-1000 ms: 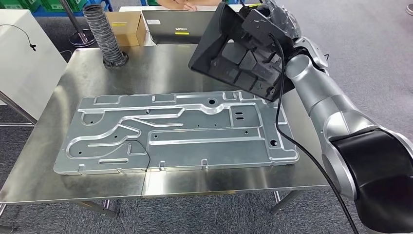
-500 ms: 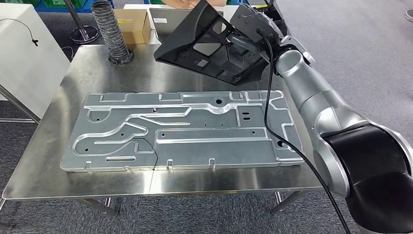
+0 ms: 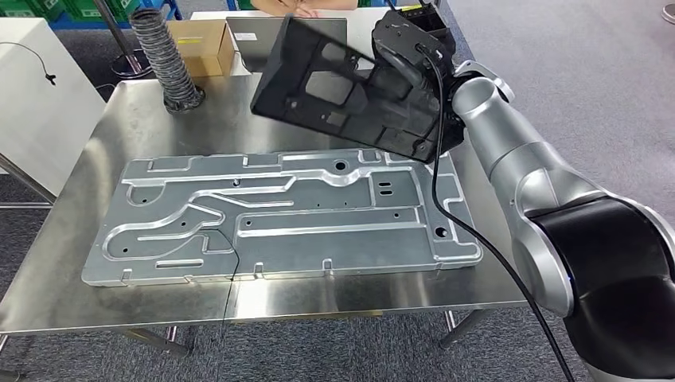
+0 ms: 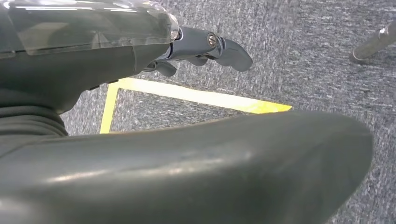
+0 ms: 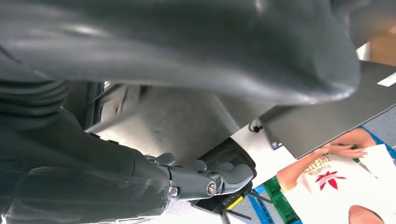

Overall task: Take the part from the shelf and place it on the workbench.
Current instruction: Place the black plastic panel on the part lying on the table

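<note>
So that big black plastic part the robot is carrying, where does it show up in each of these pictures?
Head view: the black part is held up above the workbench's far right, in the right hand.
Left wrist view: not in it.
Right wrist view: cannot be picked out for certain.
Shared landmark: the laptop, also in the right wrist view.

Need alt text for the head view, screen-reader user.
The robot's right hand holds a black moulded plastic part tilted in the air above a steel workbench. A large stamped metal panel lies flat on the bench; a ribbed hose stands at its far left corner.
</note>
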Controlling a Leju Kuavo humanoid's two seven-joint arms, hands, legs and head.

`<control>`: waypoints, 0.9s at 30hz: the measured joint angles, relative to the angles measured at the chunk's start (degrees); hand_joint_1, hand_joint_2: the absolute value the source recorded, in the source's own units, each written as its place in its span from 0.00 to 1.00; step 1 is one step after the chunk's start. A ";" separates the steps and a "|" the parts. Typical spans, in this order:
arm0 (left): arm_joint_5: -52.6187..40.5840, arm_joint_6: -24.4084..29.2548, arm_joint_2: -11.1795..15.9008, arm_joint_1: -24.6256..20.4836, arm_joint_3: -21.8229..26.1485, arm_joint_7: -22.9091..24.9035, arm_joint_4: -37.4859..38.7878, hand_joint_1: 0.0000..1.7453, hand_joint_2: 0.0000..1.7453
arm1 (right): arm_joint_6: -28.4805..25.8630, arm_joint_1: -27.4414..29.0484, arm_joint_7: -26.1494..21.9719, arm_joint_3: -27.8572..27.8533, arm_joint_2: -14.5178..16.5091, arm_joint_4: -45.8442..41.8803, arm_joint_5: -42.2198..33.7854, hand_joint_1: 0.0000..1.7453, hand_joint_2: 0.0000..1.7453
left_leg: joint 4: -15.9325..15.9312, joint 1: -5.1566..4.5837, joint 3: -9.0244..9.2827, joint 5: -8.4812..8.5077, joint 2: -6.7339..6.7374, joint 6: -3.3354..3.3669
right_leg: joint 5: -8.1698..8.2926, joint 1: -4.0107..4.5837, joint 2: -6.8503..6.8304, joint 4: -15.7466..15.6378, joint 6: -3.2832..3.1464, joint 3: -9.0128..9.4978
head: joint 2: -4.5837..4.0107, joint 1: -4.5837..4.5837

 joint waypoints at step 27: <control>-0.48 -1.47 -0.33 -0.05 2.11 -2.78 0.00 0.00 0.00 | -8.33 -3.96 -6.78 -0.31 -0.36 0.73 2.63 0.00 0.00 | 5.77 0.04 -2.53 -4.59 0.01 -0.24 | 0.10 -0.18 -0.12 -0.49 -0.05 0.33 | 0.00 0.00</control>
